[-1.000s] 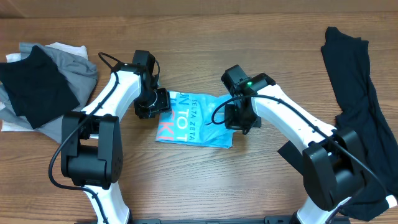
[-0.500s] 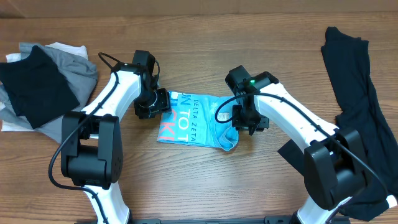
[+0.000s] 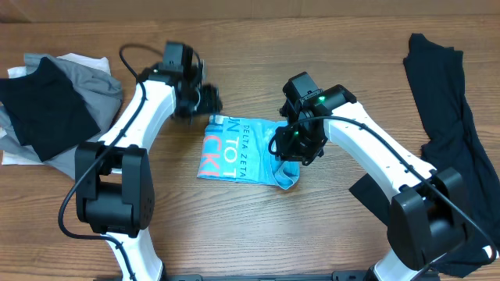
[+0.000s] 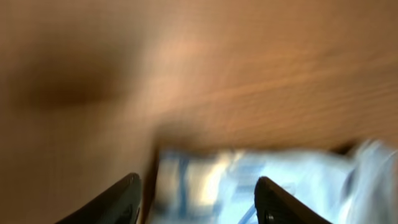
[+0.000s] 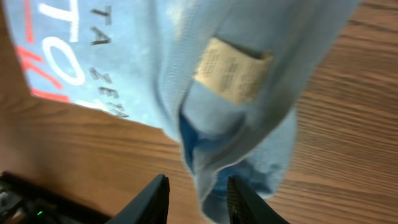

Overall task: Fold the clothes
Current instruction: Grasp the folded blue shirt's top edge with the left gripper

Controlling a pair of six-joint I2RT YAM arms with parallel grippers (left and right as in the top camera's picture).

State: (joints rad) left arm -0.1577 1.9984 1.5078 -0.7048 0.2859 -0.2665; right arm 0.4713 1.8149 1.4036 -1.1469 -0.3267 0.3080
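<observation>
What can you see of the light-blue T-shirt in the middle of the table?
Soft light-blue T-shirt, folded into a rough rectangle, lying on the wooden table, white and coral lettering up. Its right end is rumpled, showing a tan label. The open right gripper hangs over that end; contact unclear.

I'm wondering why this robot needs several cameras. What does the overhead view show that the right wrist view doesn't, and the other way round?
Only the overhead view shows the whole folded light-blue T-shirt, a pile of grey, black and white clothes at the left and a black garment at the right. Only the right wrist view shows a tan sewn-in label on the shirt, with the right gripper open just over a fold. Both show the shirt's lettering and the wooden table.
</observation>
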